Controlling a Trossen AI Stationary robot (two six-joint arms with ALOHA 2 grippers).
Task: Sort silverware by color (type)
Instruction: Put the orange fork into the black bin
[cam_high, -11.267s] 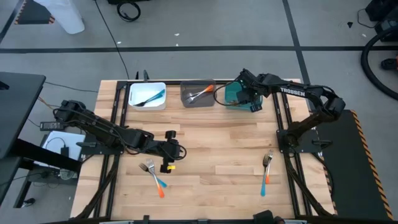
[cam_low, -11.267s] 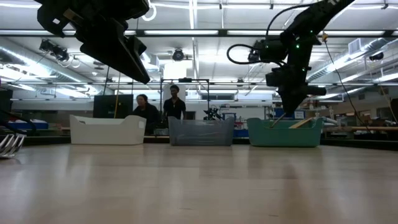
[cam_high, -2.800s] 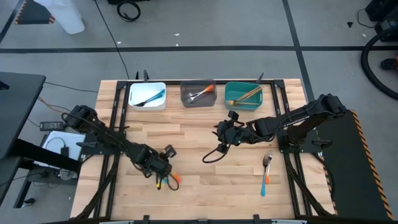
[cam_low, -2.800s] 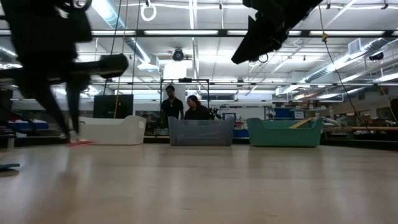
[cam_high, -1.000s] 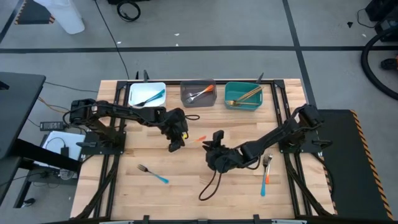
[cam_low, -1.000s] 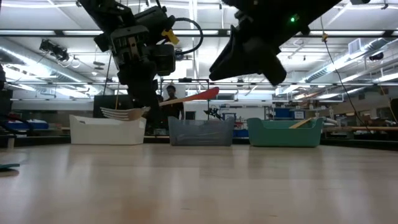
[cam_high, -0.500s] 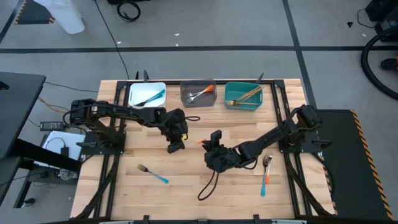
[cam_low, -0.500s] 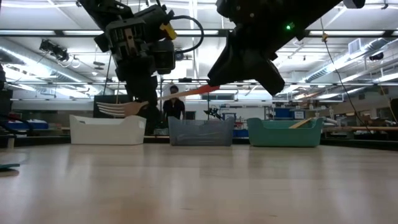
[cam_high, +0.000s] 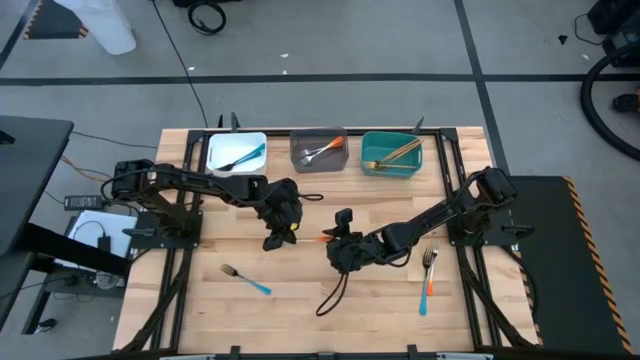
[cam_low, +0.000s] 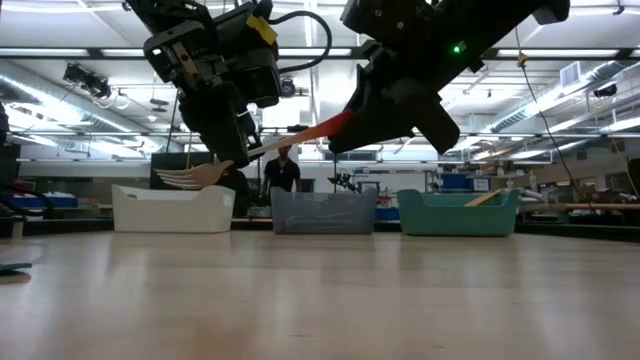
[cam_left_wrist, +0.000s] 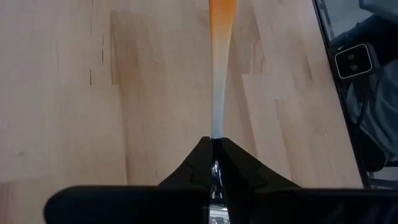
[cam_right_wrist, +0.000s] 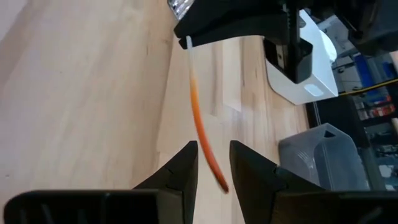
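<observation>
Left claw (cam_high: 281, 229) and right claw (cam_high: 337, 243) meet mid-table (cam_high: 320, 290).

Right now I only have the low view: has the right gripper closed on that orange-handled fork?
Observer: No. In the right wrist view the right gripper is open, and the orange-handled fork has its handle tip between the fingers.
Operator: Left has it?
Observer: Yes, the left gripper is shut on its pale neck.
Operator: Anything loose on the table?
Observer: The high view shows a blue-handled fork on the left side of the table.
</observation>
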